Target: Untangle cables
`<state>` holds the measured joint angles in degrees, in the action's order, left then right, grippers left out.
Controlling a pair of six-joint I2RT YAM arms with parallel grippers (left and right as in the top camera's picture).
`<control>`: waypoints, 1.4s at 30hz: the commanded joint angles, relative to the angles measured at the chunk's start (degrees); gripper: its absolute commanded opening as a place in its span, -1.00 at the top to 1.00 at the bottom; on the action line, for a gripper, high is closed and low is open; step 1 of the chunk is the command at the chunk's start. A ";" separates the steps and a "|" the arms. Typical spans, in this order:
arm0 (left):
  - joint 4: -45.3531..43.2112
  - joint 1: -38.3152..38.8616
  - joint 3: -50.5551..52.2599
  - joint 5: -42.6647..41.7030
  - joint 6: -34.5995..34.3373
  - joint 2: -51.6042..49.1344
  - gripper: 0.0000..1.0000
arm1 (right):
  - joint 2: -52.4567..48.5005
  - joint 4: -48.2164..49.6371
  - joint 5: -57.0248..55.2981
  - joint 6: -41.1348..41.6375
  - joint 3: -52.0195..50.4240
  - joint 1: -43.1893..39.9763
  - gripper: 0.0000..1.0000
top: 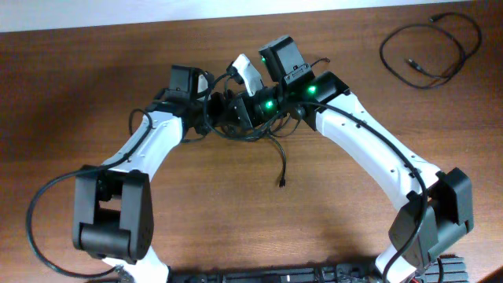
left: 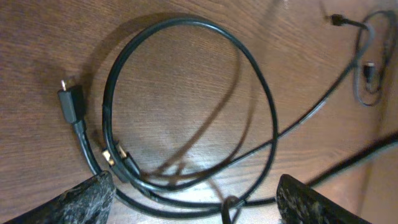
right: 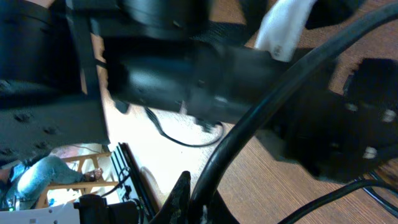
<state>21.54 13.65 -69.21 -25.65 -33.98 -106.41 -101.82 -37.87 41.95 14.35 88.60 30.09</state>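
The left claw is wide open and holds nothing. Its two fingers stand one on each side of a black loop that is raised off the table. A plug sits just beside the loop. The right claw is squeezed shut. A black cord runs up from between its tips, so it seems to be pinching that cord. From above, both claws meet over the knot near the middle of the table, and one tail trails out of the knot toward the robot. A lone cord lies far off in the right corner, well apart from the knot, and it looks free. So I think the job is partly done, and the step now is getting the next cord out. The right claw holds one cord while the left claw gets ready to grab. Next, the left claw should come down and close on just one strand of the loop. Then the two claws should pull apart gently. The strands cross low on the loop, so it would be easy to pinch two there.
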 commanded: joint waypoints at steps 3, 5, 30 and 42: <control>-3.15 1.77 -0.26 5.35 -2.99 -4.42 -0.54 | 1.88 -0.74 0.92 -0.87 0.24 0.26 0.92; -4.61 1.84 -0.26 5.62 -3.82 -6.21 -0.52 | 1.88 -1.14 0.92 -0.87 0.24 0.26 0.92; 11.08 -22.71 -4.31 6.21 4.83 4.76 1.00 | 18.38 -27.98 -46.86 7.61 0.26 -23.28 0.92; 24.94 -25.70 -4.28 12.31 5.40 6.05 1.00 | 24.39 -31.78 -48.35 7.15 0.24 -36.13 0.92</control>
<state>44.34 -13.04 -72.88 -13.58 -29.54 -100.86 -78.48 -69.41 -4.78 21.08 88.49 -5.63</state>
